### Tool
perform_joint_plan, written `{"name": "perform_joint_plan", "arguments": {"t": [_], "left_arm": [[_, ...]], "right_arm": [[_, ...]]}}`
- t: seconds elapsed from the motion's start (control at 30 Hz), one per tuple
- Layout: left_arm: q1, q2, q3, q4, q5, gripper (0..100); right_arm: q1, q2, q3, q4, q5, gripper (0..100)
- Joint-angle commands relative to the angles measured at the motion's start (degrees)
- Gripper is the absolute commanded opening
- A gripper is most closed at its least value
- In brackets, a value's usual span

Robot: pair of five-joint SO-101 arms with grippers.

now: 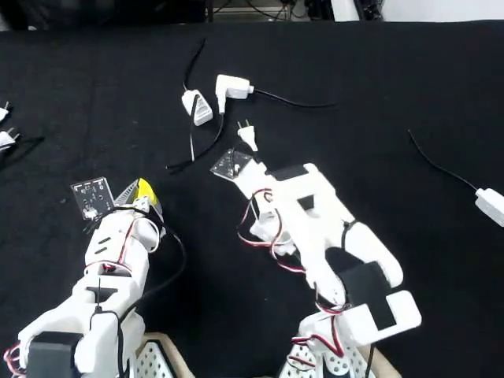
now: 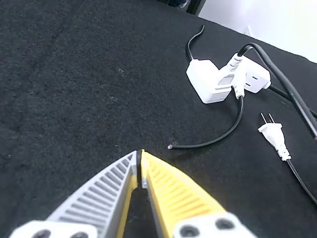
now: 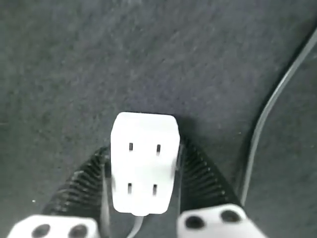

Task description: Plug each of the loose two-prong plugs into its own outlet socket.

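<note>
My right gripper [image 3: 143,148] is shut on a white outlet socket [image 3: 143,163], whose slots face the camera, with one dark finger [image 3: 195,173] on each side. In the high view this gripper [image 1: 236,161] sits mid-table, just short of a loose white two-prong plug [image 1: 247,135]. That plug [image 2: 272,136] lies flat with its prongs pointing away. Two more white outlet sockets [image 1: 197,106] [image 1: 232,87] lie beyond it, close together. My left gripper [image 2: 140,158], grey and yellow, is shut on nothing, at the near left [image 1: 142,191].
Thin black cords trail from the two sockets [image 2: 213,79] [image 2: 252,79], one ending in a bare tip [image 2: 171,146]. A black cord [image 3: 267,124] runs beside the held socket. Another white socket [image 1: 490,205] lies at the right edge, and small white plugs [image 1: 4,138] at the left edge.
</note>
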Motion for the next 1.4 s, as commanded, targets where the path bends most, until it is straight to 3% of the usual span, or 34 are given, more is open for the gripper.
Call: {"name": "perform_joint_plan", "arguments": {"t": [0.0,0.2,0.4,0.6,0.73,1.07,1.37], "left_arm": [[0.48,-0.7,0.92,0.09,-0.35,3],[0.48,-0.7,0.92,0.09,-0.35,3],[0.48,-0.7,0.92,0.09,-0.35,3],[0.48,-0.7,0.92,0.09,-0.35,3],[0.48,-0.7,0.92,0.09,-0.35,3],[0.48,-0.7,0.92,0.09,-0.35,3],[0.48,-0.7,0.92,0.09,-0.35,3]], "right_arm": [[-0.53,-1.19,-0.04,2.9,-1.05,11.8],[-1.67,-5.49,-5.85,10.9,-2.55,27.9],[-3.96,-12.88,-10.59,13.8,-2.81,28.6],[-3.78,-12.26,-14.55,4.31,-1.14,28.6],[-2.9,-4.44,-21.76,0.97,-0.79,28.6],[-0.97,27.21,-54.29,4.57,-0.44,28.6],[4.04,46.46,-79.78,4.57,-0.44,28.6]]}}
